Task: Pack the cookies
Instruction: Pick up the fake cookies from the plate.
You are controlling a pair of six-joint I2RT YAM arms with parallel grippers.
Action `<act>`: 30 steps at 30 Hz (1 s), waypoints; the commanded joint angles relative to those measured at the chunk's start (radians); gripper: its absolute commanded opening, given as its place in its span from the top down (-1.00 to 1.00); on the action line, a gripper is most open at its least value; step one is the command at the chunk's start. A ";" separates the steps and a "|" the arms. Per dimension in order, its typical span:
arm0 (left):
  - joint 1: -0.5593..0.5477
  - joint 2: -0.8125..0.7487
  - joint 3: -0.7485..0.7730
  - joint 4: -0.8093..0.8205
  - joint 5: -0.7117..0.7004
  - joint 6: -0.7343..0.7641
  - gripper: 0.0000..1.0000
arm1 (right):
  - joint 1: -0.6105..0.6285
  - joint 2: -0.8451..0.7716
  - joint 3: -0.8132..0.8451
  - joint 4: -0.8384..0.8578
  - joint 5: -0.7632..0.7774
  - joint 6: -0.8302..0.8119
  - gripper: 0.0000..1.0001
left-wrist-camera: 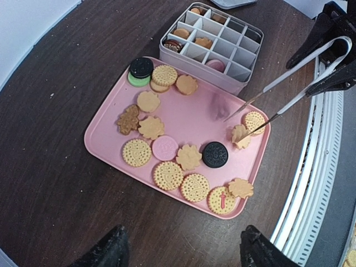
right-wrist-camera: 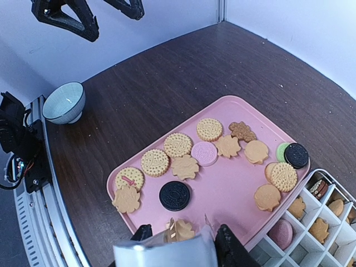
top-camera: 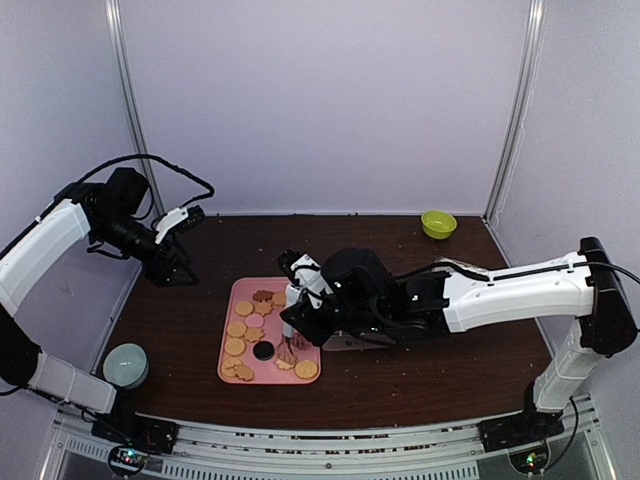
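Cookies lie loose, a few overlapping, on a pink tray on the bench, with a divided tin touching the tray's right edge. On the tray we count twelve golden ones for certain, rounds and flower shapes. A possible thirteenth is tucked under a round near the tin. There are also two black, one pink, one brown flower, and one green lying under a black. In the tin at least six cells already hold a cookie, and the rest look bare. The right hand is clenched on metal tongs. The tong tips are spread over the tray's near corner, one tip at a golden flower cookie and the other over bare tray, so nothing is pinched yet. The left hand hangs released, well apart from the tray. We judge the cookies light, stiff and brittle, and the flower lobes would likely chip. It is better to pinch each one across its edges at the widest part, gently, since smooth tong tips may slip on crumbly faces.
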 commanded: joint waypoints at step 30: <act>0.006 -0.002 0.028 -0.037 0.039 0.047 -0.36 | 0.049 0.047 0.031 0.026 0.010 0.006 0.49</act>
